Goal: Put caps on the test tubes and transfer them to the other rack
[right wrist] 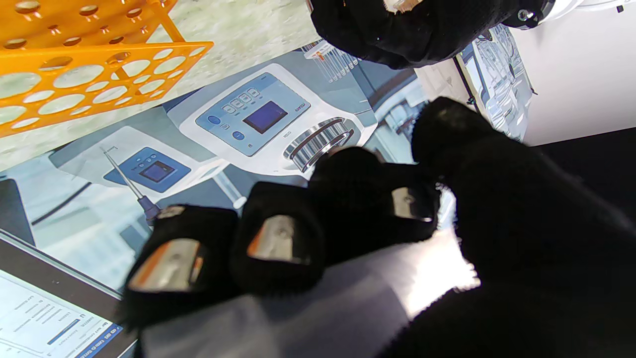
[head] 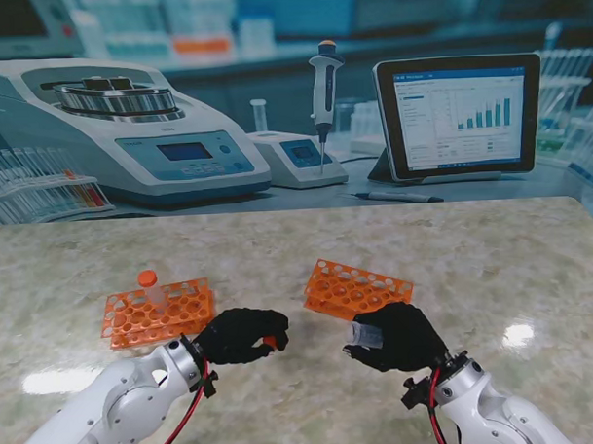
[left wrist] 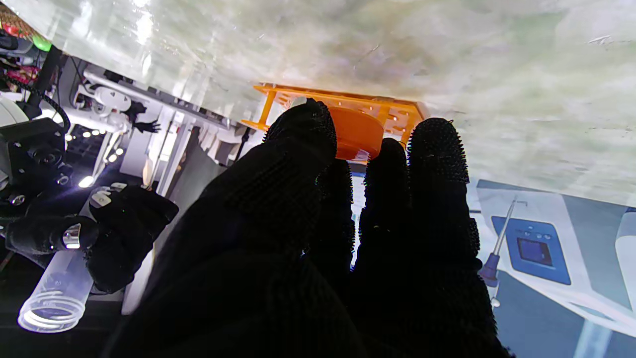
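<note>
My left hand holds a small orange cap, pinched at the fingertips; the left wrist view shows the cap between the black gloved fingers. A clear uncapped test tube lies across my right hand, which is shut on it with the tube's open end facing the left hand. The tube and the right hand also show in the left wrist view. An orange rack on the left holds one orange-capped tube. A second orange rack sits just beyond the right hand.
The marble table's far edge meets a lab backdrop with a centrifuge, a pipette and a tablet screen. The right wrist view shows the second rack with unfilled holes.
</note>
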